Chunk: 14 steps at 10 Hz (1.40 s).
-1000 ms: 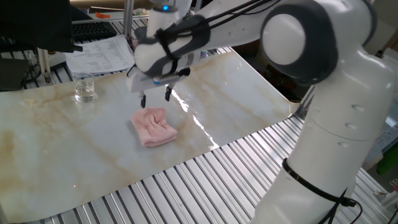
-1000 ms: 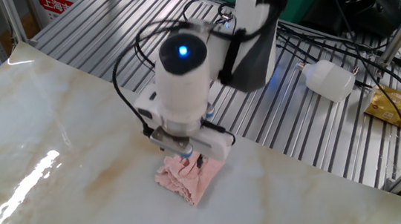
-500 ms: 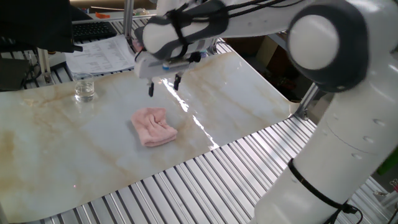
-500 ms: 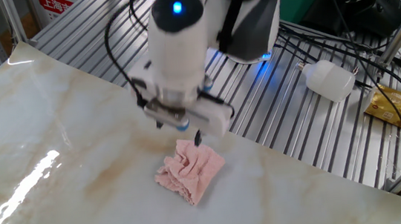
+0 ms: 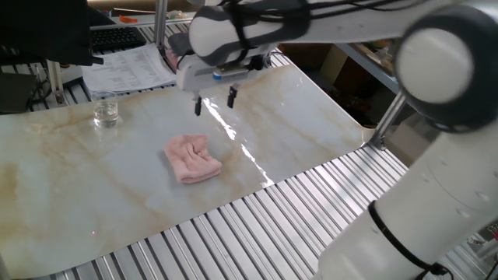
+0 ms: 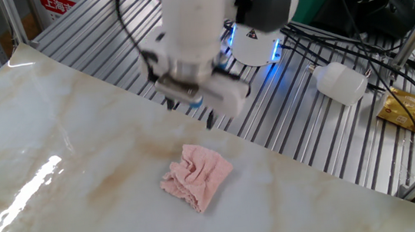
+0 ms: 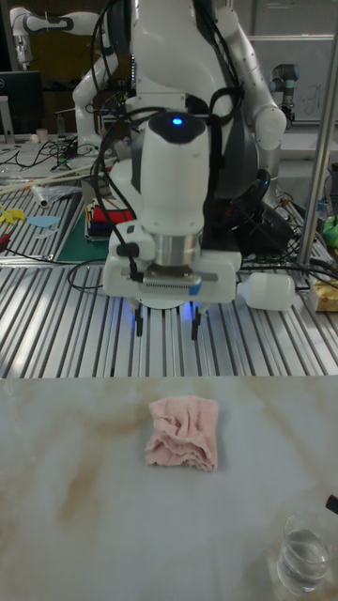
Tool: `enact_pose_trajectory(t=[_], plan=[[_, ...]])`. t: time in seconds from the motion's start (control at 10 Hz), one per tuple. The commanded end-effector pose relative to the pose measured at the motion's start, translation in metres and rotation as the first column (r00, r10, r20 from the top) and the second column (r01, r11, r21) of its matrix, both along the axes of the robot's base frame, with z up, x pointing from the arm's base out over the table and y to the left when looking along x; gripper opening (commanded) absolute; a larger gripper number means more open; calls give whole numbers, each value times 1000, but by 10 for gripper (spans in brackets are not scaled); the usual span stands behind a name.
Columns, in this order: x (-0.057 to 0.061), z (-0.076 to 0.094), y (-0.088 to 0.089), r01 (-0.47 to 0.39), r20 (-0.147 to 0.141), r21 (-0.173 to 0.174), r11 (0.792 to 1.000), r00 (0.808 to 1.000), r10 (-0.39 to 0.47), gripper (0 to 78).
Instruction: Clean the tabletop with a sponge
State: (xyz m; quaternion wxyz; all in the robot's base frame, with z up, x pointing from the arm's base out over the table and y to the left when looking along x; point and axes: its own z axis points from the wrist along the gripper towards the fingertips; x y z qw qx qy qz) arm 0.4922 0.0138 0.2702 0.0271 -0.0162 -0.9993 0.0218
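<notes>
Taking the sponge (image 5: 193,158) as the landmark and reading across one fixed view: to its left and farther back, well apart from it, a small clear glass (image 5: 105,111) stands upright on the tabletop (image 5: 70,183), close to the sheet's rear edge. Beyond the glass, off the marble, lies a stack of printed papers (image 5: 124,66).

The sponge itself is a crumpled pale pink pad lying flat on the cream, tan-veined tabletop, roughly mid-sheet, with nothing touching it. In the other fixed view it sits near the sheet's edge that borders the ribbed metal slats (image 6: 310,132).

Above the sponge and a little to its right and behind, the gripper (image 5: 214,101) hangs in the air, clear of the pad. Its 2 dark fingers (image 7: 139,322) point straight down and stand wide apart, with nothing between them. In the tall fixed view the fingertips sit above the far edge of the marble, the sponge directly below them in the picture.

Right of the sponge, a bright streak of glare crosses the marble, and past the sheet's right edge the slats continue. In the other fixed view a white plastic bottle (image 6: 341,83) lies on its side on those slats, well apart from the sponge.
</notes>
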Motion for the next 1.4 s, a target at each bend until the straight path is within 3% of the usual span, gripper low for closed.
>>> enact_pose_trajectory(t=[0.1,0.5,0.6,1.4], plan=[[-10,10,0,25,3,-7,1000,1000,-25,774],[-7,8,-1,7,-16,-6,1000,1000,-7,774],[-6,8,-2,4,-18,-5,1000,1000,-4,11],[-6,8,-2,4,-18,-5,1000,1000,-4,11]])
